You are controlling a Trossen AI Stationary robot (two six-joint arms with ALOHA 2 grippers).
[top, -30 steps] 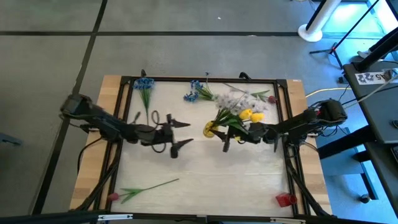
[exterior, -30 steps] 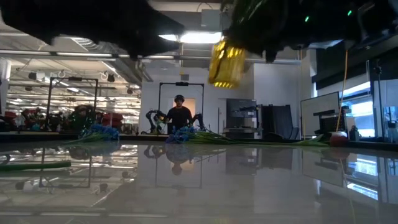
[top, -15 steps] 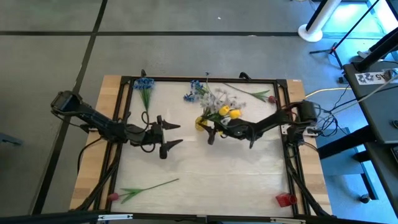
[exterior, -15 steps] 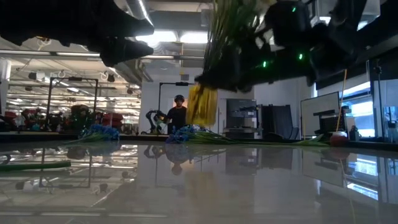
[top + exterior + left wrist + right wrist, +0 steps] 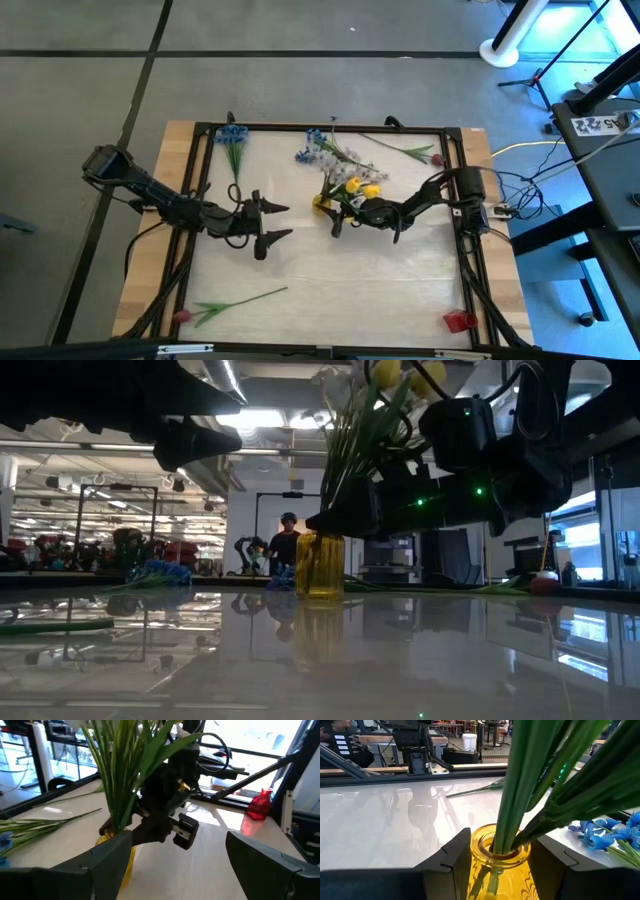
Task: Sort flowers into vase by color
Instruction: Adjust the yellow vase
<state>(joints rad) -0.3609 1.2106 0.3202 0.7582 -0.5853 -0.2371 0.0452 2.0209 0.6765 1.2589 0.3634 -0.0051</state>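
Note:
A yellow glass vase (image 5: 320, 565) stands upright on the table, near the centre. It holds a bunch of green stems with yellow heads (image 5: 360, 185) and white-lavender heads (image 5: 340, 160). My right gripper (image 5: 500, 867) is shut on the vase. My left gripper (image 5: 265, 222) hovers open to the vase's left, with its fingers pointing at it. Loose flowers lie flat on the table: blue ones (image 5: 232, 135) at the far left, more blue ones (image 5: 310, 150) behind the vase, a red-pink one (image 5: 412, 150) at the far right and another pink one (image 5: 232, 302) near the front left. My right gripper pinches the vase's upper body (image 5: 492, 865), just under the neck rim, between its two fingers (image 5: 452, 867). It comes in level from the table's right. The vase is upright with its base (image 5: 320, 596) on the table.
A small red object (image 5: 458, 320) sits at the near right corner. A black frame (image 5: 330, 127) runs along the table's edges. Bare tabletop (image 5: 350, 280) lies in front of the vase and between the arms. A person (image 5: 288, 545) stands far back in the room.
My right gripper has carried the vase toward the table's left and down. It has also turned the vase from slightly tipped in the air to upright, and the base now rests on the table. My left gripper has drawn back a little toward the table's left.

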